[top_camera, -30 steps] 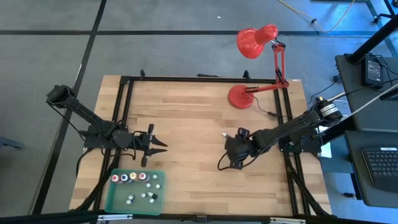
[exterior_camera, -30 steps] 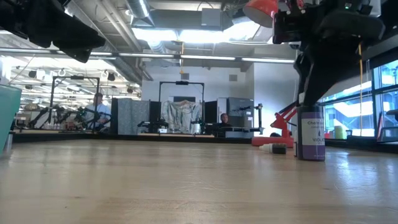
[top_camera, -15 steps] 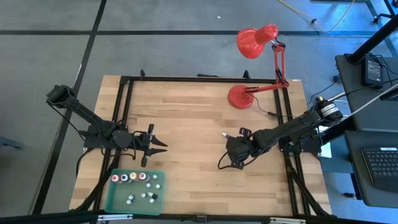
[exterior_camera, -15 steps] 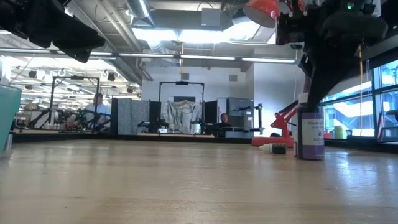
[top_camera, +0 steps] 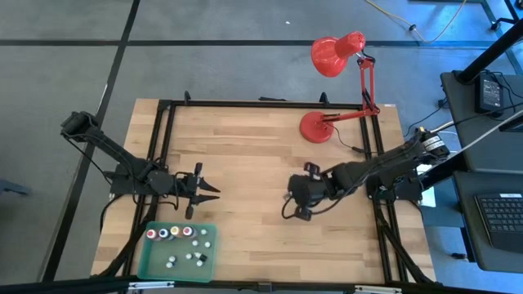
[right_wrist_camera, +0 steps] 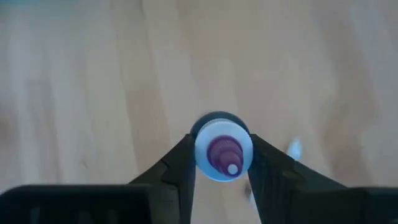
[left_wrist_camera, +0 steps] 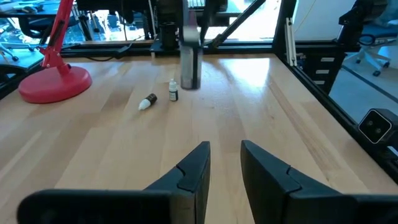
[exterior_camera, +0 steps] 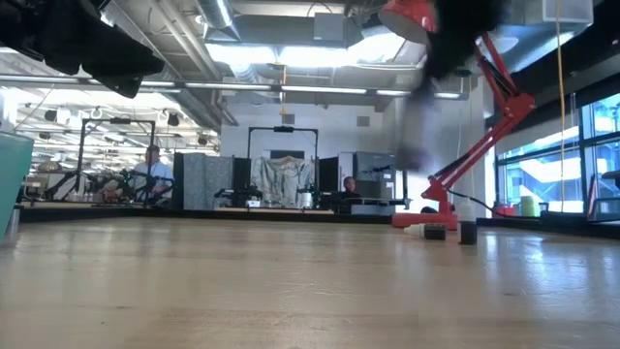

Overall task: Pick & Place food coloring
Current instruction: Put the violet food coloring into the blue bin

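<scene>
My right gripper (top_camera: 296, 198) is over the middle of the table, right of centre, shut on a violet food coloring bottle (left_wrist_camera: 189, 62) with a white collar and purple tip. The bottle hangs upright above the wood. Two tiny bottles sit on the table beneath it: one upright and dark with a white tip (left_wrist_camera: 173, 92), one whitish and lying on its side (left_wrist_camera: 147, 102). Several more small bottles (top_camera: 176, 233) stand in the green tray (top_camera: 147, 261) at the near left. My left gripper (top_camera: 214, 193) waits above the tray's far side, its fingers (left_wrist_camera: 193, 171) a little apart around nothing. My right gripper pinches the violet bottle between its two fingers (right_wrist_camera: 180, 165), at the white collar (right_wrist_camera: 202, 152) just under the tip. The fingers slant down from above, on opposite sides of the collar. The bottle hangs upright below them, lifted clear of the table.
A red desk lamp stands with its base (top_camera: 317, 126) at the far right of the table, its shade reaching beyond the far edge. A black frame (top_camera: 163, 147) runs along the table's left, far and right sides. Bare wood (top_camera: 245, 155) lies between the two arms.
My right gripper has shut on the violet bottle and risen, moving a little toward the table's left. The bottle, which stood on the table a second ago, is now lifted clear and still upright.
</scene>
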Action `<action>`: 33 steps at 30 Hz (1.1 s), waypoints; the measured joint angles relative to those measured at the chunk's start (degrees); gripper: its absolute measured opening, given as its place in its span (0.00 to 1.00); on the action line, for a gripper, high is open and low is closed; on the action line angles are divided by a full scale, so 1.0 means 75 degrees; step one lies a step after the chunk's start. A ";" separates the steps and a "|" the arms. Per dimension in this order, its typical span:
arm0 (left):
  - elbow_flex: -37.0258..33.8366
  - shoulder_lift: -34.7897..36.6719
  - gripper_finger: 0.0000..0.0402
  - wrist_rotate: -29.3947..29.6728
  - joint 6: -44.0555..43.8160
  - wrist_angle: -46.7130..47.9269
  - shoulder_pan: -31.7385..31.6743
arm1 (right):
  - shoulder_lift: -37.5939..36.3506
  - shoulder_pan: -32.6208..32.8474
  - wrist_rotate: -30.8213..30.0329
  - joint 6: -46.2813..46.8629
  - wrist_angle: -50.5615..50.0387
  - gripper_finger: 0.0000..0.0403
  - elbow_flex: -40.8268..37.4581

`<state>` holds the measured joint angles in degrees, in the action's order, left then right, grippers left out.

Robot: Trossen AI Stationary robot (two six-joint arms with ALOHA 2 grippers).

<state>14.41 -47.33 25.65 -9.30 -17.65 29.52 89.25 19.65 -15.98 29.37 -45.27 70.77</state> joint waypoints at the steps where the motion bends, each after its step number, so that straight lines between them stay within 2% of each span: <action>1: 0.0000 -0.0003 0.21 0.0014 0.0000 0.0000 0.0000 | 0.0003 -0.0072 -0.0072 -0.0176 0.0026 0.30 0.0267; 5: 0.0000 -0.0002 0.21 0.0020 0.0000 -0.0003 0.0000 | 0.0229 -0.0397 -0.0114 -0.1294 0.0065 0.30 0.1535; 9: 0.0000 -0.0003 0.20 0.0023 0.0000 -0.0006 0.0000 | 0.0899 -0.0658 -0.0040 -0.2442 -0.0083 0.30 0.2929; 14: 0.0000 -0.0003 0.21 0.0023 -0.0002 -0.0012 0.0000 | 0.2215 -0.0962 0.0694 -0.3404 -0.0561 0.30 0.4846; 18: 0.0000 -0.0003 0.21 0.0011 -0.0269 -0.0012 0.0000 | 0.3295 -0.1129 0.1205 -0.3605 -0.1322 0.30 0.6028; 27: 0.0000 -0.0003 0.21 -0.0023 -0.0280 -0.0017 0.0000 | 0.4772 -0.1148 0.1616 -0.3751 -0.1197 0.30 0.6361; 33: 0.0000 -0.0003 0.21 -0.0033 -0.0280 -0.0017 0.0000 | 0.5283 -0.1159 0.2402 -0.3748 -0.0915 0.30 0.6364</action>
<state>14.41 -47.35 25.40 -11.40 -17.78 29.52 128.87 10.97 2.03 1.26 -52.13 118.50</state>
